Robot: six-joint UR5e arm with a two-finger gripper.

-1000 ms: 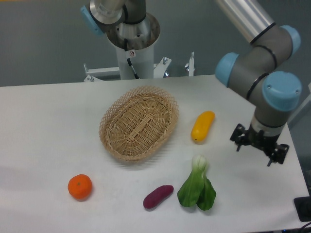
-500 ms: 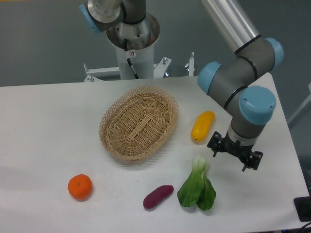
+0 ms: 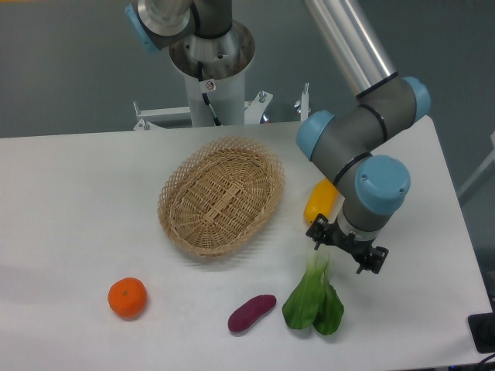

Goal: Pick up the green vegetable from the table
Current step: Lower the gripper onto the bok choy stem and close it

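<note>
The green vegetable (image 3: pixel 313 297) is found lying flat on the white surface (image 3: pixel 77 201), near the front edge. A purple sweet potato (image 3: pixel 252 312) is seen just beside it on one side, and a yellow squash (image 3: pixel 319 202) is seen farther back, partly hidden by the arm. A woven basket (image 3: pixel 221 195) and an orange (image 3: pixel 127 297) are also on the surface.

The vegetable is made of a pale, whitish stem end and broad dark green leaves. The stem end is pointed toward the back and the leaves are spread toward the front.

The hand (image 3: pixel 347 247) is held just above the pale stem end, and nothing is held in it. Its two fingers are seen apart, fairly wide.

The vegetable is probably light. The leaves are likely soft and floppy, so they could be torn or could slip if they were pinched. The stem end is likely firmer and thicker, so that is where it should be gripped. A gentle squeeze would be best, because the stem could be crushed or snapped.
</note>
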